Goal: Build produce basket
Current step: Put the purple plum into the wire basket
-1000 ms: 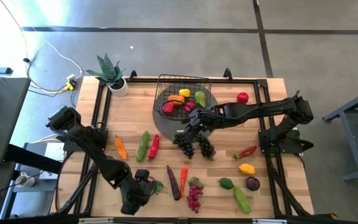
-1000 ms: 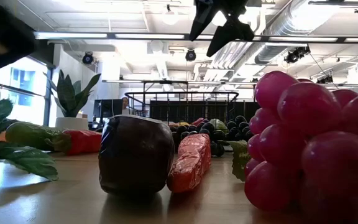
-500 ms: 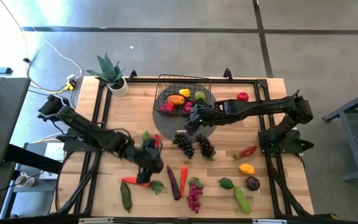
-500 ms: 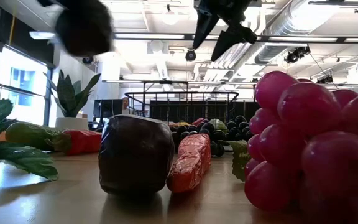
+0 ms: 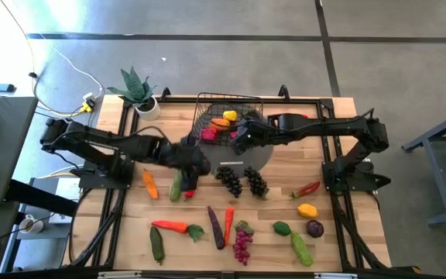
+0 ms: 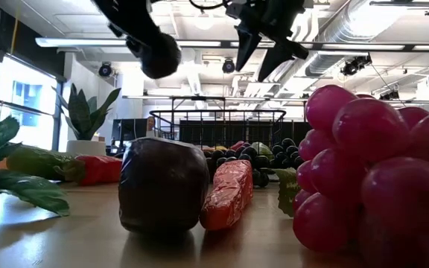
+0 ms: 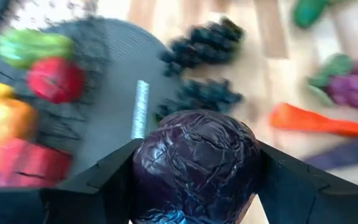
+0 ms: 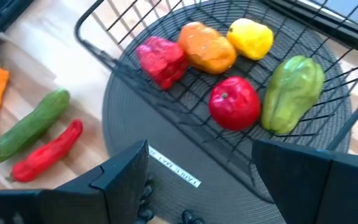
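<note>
The left hand (image 5: 194,163) sits left of center in the high view, just beside the grey round mat (image 5: 258,153), its fingers pinching a dark purple wrinkled vegetable (image 7: 194,163) that fills the lower middle of the left wrist view. The right hand (image 5: 238,138) hovers at the front edge of the basket (image 5: 207,102), fingers spread with nothing between them, as the right wrist view shows. The basket stands on the mat at upper center of the desk (image 5: 331,240), and holds a red pepper (image 8: 161,59), an orange piece (image 8: 207,48), a yellow piece (image 8: 250,36), a red apple (image 8: 234,102) and a green pepper (image 8: 292,93). Two dark grape bunches (image 5: 241,181) lie just below the mat. A green cucumber (image 5: 176,188) and an orange pepper (image 5: 150,185) lie below the left hand. A potted plant (image 5: 138,91) stands at the upper left corner.
</note>
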You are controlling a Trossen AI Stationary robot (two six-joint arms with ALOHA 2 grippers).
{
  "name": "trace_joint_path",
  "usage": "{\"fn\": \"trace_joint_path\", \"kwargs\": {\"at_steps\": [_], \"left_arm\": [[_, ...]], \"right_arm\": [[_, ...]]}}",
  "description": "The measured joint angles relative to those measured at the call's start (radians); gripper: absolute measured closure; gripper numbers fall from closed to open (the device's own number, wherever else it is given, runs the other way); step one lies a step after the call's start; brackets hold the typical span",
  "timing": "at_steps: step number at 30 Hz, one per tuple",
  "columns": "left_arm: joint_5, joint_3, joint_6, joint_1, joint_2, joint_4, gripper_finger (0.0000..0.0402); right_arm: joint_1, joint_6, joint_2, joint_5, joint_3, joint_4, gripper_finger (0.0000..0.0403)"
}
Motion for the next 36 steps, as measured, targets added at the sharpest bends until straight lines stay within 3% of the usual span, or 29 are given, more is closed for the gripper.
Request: {"fn": "trace_joint_path", "kwargs": {"at_steps": [17, 24, 36], "left_arm": [[0.008, 0.0, 0.205, 0.369, 0.0, 0.113, 0.0147], [-0.007, 0.0, 0.305, 0.439, 0.001, 0.237, 0.0129], [-0.024, 0.0, 0.324, 0.493, 0.013, 0.343, 0.0102]], "right_arm": [[-0.109, 0.042, 0.0, 0.035, 0.0, -0.001, 0.0132], [-0.141, 0.041, 0.0, 0.035, 0.0, -0.001, 0.0132], [-0.212, -0.01, 0.0, 0.034, 0.0, -0.001, 0.0132]]}}
